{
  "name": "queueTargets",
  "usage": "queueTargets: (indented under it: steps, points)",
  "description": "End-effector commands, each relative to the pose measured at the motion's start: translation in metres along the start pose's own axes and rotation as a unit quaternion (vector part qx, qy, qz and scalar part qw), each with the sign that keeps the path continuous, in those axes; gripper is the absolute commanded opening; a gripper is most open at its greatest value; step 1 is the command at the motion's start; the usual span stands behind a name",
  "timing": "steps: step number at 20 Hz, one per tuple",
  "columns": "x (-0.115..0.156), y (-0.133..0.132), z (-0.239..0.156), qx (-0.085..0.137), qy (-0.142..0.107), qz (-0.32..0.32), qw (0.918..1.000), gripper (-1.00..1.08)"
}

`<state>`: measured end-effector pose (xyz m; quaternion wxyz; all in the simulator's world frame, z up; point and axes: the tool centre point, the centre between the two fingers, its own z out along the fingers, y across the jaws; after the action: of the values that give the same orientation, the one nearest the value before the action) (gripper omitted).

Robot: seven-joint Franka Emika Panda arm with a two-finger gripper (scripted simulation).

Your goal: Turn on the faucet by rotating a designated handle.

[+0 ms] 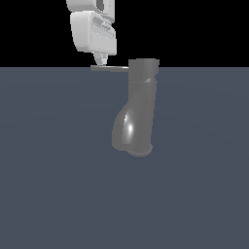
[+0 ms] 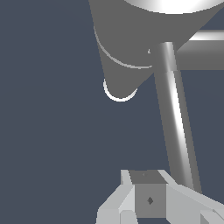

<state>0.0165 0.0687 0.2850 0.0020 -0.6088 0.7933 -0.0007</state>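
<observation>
We see the gripper (image 1: 101,62) poised at the outer end of the handle (image 1: 110,68), fingertips at the rod; whether its jaws are spread or closed we cannot tell. The handle juts from the top cap of the faucet (image 1: 137,112) toward the exterior view's left.

Both renders are evenly and rather dimly lit, with no visible lamp and no cast shadows on the flat slate-blue ground (image 1: 58,194). In the exterior view the backdrop above the horizon is pure black. A single soft white highlight sits on the bulge of the faucet (image 1: 130,127), toward 9 o'clock of its lower body. In the wrist view a bright streak runs along the handle (image 2: 175,113), and glare blooms on the cap at 12 o'clock. Edges look jagged and aliased; nothing is defocused, no lens distortion shows.
</observation>
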Motion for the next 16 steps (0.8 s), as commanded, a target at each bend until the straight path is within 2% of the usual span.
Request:
queueTargets:
  steps: [1, 16]
  points:
    - [0.002, 0.009, 0.000, -0.002, 0.001, 0.001, 1.0000, -1.00]
    - [0.005, 0.054, 0.000, -0.002, 0.001, 0.001, 1.0000, -1.00]
